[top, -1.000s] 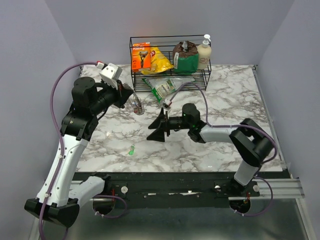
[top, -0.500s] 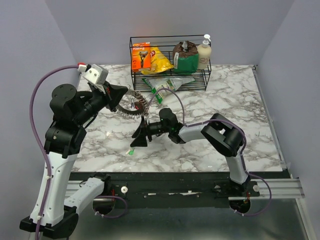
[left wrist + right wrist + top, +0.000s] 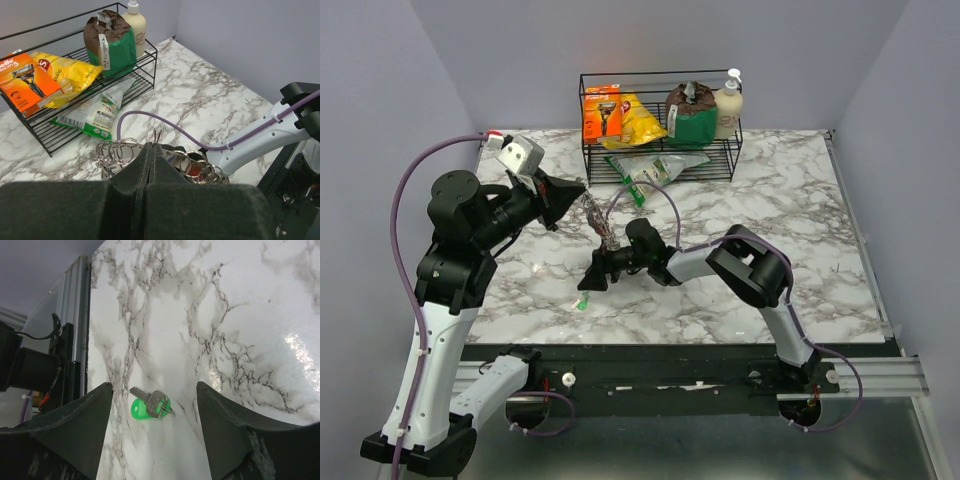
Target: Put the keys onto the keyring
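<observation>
Presently, left hand [image 3: 151, 147] pressed together pinching keyring [image 3: 117, 150], right hand [image 3: 153, 392] spread wide, green-headed key [image 3: 149, 407] in its gap, lower centre of frame, flat on marble counter [image 3: 240, 315].

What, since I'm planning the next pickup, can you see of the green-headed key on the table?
The green-headed key lies flat on the white marble table. Its head is bright green rounded plastic; a silver metal part overlaps it, a thin blade pointing off at a slant. The right gripper hovers above, fingers open on either side, touching nothing; only the table touches the key.
</observation>
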